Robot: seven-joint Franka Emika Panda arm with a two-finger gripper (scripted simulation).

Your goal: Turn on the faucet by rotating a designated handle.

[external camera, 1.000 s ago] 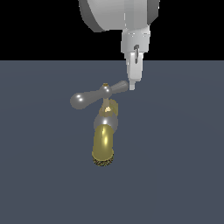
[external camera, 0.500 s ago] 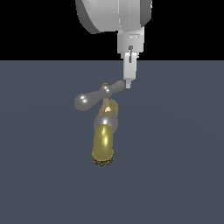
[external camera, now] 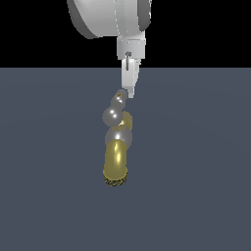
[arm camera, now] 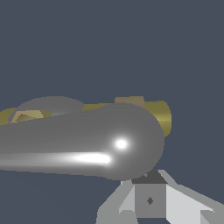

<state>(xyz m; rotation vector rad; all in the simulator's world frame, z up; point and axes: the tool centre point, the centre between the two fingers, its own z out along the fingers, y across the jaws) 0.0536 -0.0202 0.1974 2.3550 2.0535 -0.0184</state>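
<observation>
The faucet [external camera: 116, 159] stands near the middle of the flat grey surface [external camera: 196, 171], well apart from every visible edge; open floor surrounds it on all sides. Its brass-gold spout [external camera: 115, 162] points toward the near edge and ends in a rough dark rim. The handle [external camera: 113, 115] sits on top of the faucet. In the exterior view it appears end-on, as a stack of silver balls running toward the far edge.

The gripper [external camera: 128, 93] hangs vertically from the arm, its tips at the far end of the handle, touching or just beside it. The exterior view shows the fingers only as one narrow white wedge. The wrist view shows a bulbous handle end [arm camera: 127, 142] right by the fingertips, filling a good part of the frame, with brass parts behind it. Neither view shows the jaw opening, so it cannot be told whether anything is gripped.
</observation>
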